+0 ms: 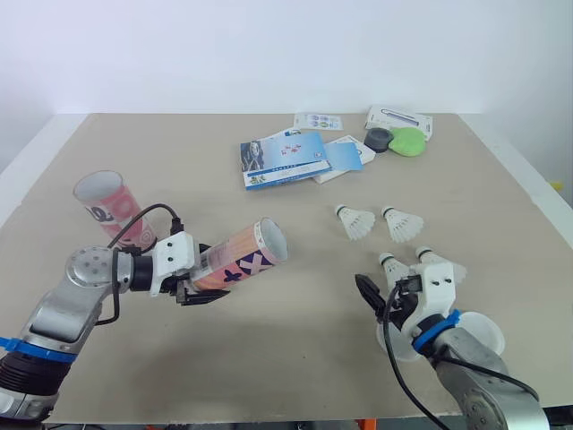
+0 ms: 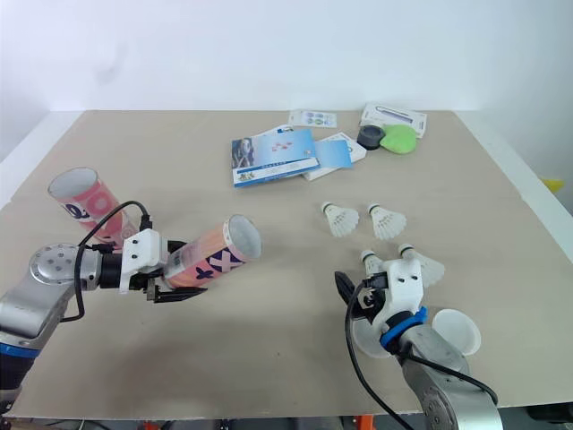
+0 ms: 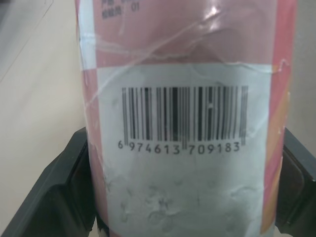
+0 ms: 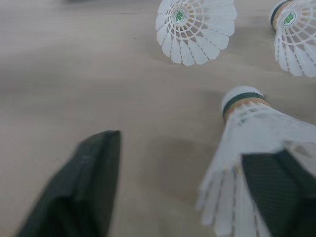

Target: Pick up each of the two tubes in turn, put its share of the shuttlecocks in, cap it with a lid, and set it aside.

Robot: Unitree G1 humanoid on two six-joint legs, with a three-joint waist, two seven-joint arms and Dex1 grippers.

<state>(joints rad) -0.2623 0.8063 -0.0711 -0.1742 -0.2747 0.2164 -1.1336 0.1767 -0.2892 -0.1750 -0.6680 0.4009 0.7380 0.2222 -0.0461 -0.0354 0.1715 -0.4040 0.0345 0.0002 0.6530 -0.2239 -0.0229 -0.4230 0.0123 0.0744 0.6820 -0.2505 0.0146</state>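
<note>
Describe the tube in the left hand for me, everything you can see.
The tube is pink and orange, cardboard by its look, with dark markings and a wrinkled white barcode label. Its mouth is open, no lid, aimed toward the robot's right and slightly raised. The left hand clamps its lower part, both fingers against it.

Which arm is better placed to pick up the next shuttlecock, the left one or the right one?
The right. The right gripper is open, with a shuttlecock lying on the table close to one finger. The left gripper is shut on a tube, whose open mouth points to the right.
</note>
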